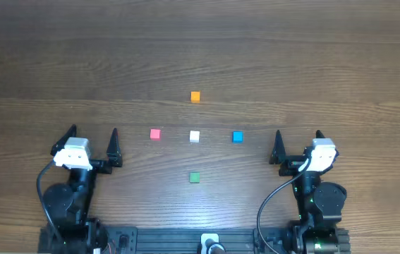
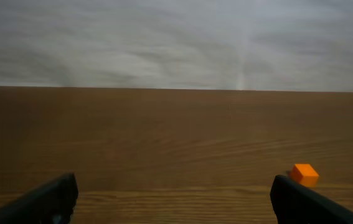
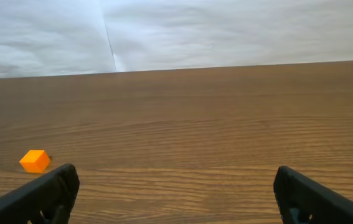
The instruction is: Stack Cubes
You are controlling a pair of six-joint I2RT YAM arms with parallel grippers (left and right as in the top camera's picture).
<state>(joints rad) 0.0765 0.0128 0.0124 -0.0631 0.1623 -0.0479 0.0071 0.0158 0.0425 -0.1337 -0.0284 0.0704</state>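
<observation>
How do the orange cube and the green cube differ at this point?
Colour: the orange cube is orange, the green cube is green. Place: the orange cube lies beyond the white cube, farthest from the arm bases; the green cube lies on the white cube's near side, closest to the bases. Both sit flat on the table, unstacked, roughly in line with the white cube.

Wood-grain table (image 1: 312, 49) carried 5 small cubes, all sep., none stacked. Pink cube (image 1: 155, 133), white cube (image 1: 195, 136) & blue cube (image 1: 237, 136) sat in a row, white in the mid. Orange cube (image 1: 195, 97) lay on white's far side, green cube (image 1: 195, 178) on its near side.
</observation>
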